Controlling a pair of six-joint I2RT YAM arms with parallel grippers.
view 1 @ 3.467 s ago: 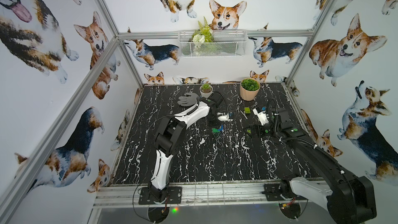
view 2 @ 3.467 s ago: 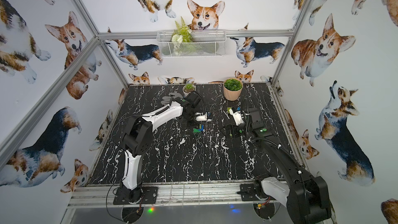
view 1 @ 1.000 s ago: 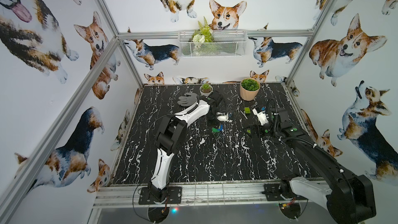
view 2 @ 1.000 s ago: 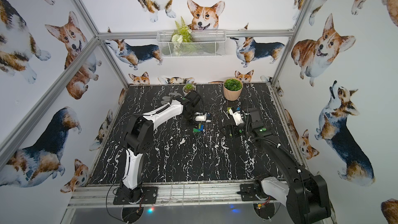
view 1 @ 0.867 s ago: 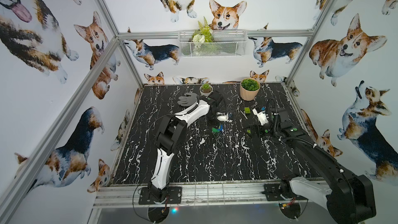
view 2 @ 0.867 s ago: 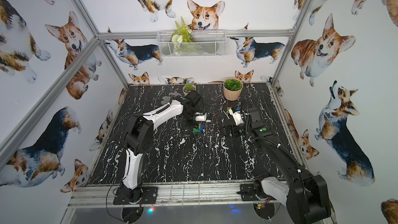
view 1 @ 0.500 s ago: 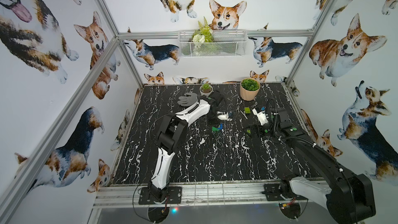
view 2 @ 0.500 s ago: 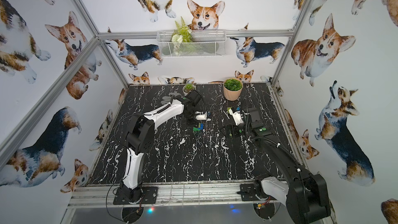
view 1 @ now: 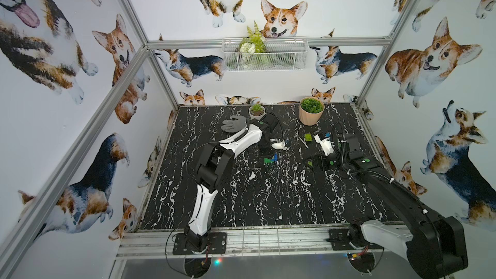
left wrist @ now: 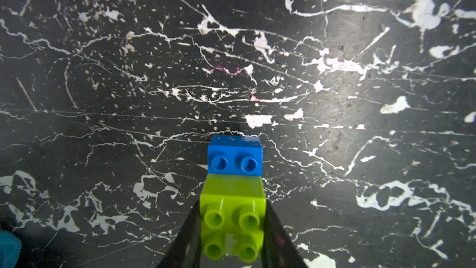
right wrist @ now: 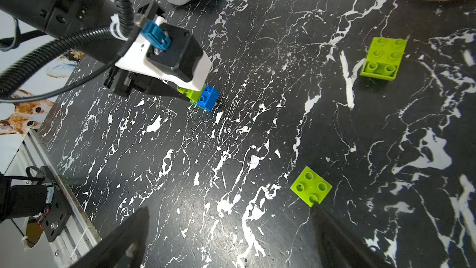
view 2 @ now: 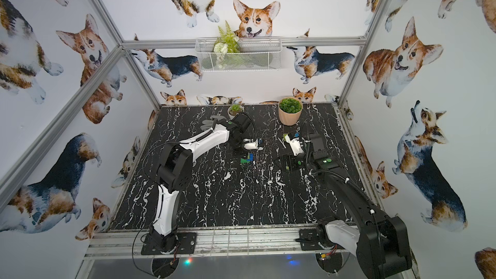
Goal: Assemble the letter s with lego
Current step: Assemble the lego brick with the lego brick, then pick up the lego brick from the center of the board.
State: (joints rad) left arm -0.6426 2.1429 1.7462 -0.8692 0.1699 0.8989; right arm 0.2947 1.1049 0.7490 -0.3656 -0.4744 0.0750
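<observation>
While left jaws clamp lime-green brick [left wrist: 233,217] joined to blue brick [left wrist: 235,159], right jaws gape empty.

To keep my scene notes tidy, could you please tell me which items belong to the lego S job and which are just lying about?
For the job: joined lime-green, blue and dark green brick cluster; four-stud lime-green brick; other loose lime-green brick.
Lying about: grey glove; small plant pot; larger peach plant pot; wire wall basket.
</observation>
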